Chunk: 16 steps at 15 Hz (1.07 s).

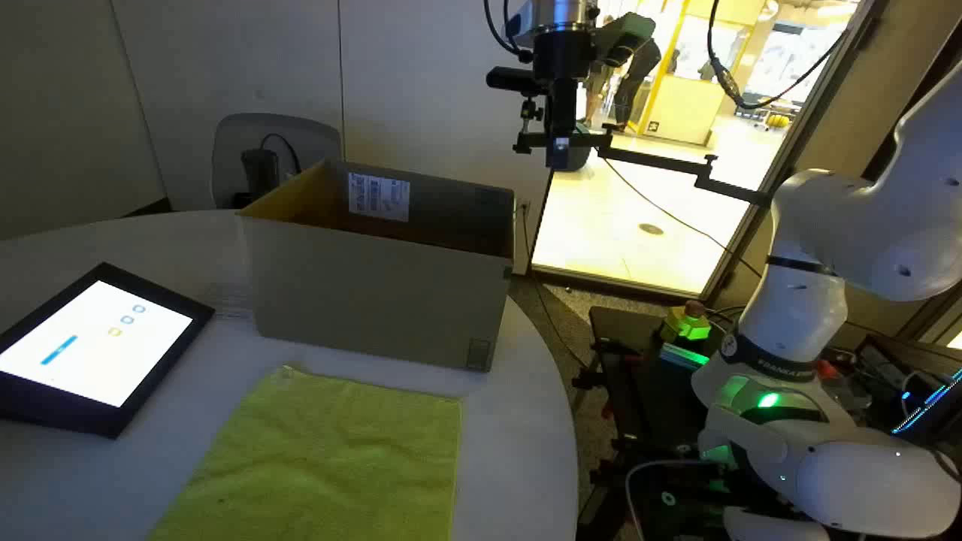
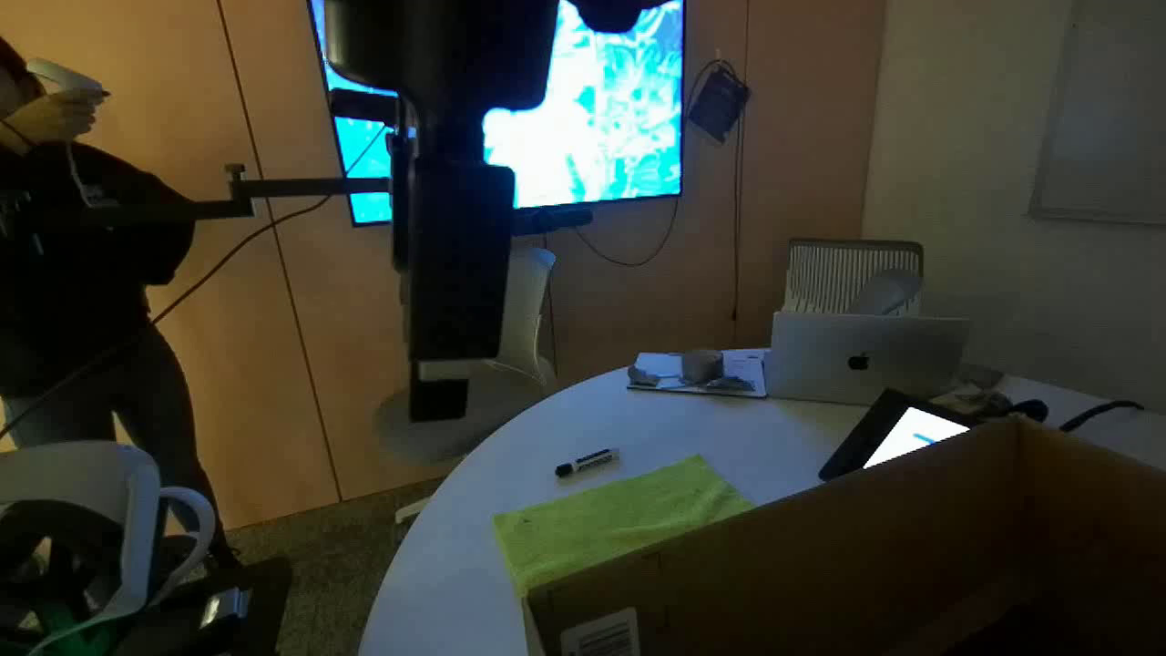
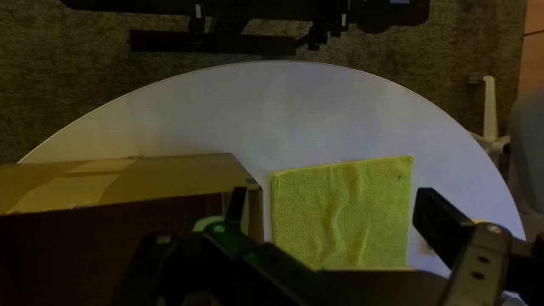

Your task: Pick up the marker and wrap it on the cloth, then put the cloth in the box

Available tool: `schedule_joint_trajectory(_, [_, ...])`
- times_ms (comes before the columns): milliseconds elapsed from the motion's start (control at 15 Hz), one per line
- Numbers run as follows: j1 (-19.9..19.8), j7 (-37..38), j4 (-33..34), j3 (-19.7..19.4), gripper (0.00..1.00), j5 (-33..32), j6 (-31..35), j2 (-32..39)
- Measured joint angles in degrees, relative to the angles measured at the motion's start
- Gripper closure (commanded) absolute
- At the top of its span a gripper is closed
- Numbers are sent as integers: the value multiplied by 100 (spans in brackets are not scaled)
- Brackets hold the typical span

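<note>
The marker (image 2: 588, 463), white with a black cap, lies on the table beside the cloth. It is outside the exterior view that shows the whole robot base, and I cannot make it out in the wrist view. The yellow-green cloth (image 1: 331, 458) lies flat with light wrinkles; it also shows in the wrist view (image 3: 340, 208). The brown cardboard box (image 1: 376, 293) stands open beside the cloth, its white label on an inner wall; its edge shows in the wrist view (image 3: 170, 180). My gripper (image 3: 331, 204) is open, fingers wide apart and empty. It hangs high above the table (image 1: 556, 154).
A lit black-framed tablet (image 1: 105, 349) lies beside the box. A silver laptop (image 2: 865, 360) and a tray with a tape roll (image 2: 701, 366) stand farther back on the round white table (image 2: 455, 547). A person (image 2: 82, 255) stands beyond the table.
</note>
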Motion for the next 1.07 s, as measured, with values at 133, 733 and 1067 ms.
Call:
schedule_joint_trajectory(133, [0, 0, -46, 0, 0, 0, 0, 11])
schedule_joint_trajectory(733, [-65, -1, -172, 161, 0, 14, 135, 110])
schedule_joint_trajectory(1067, [122, 24, -598, 706, 0, 579, 1527, 413])
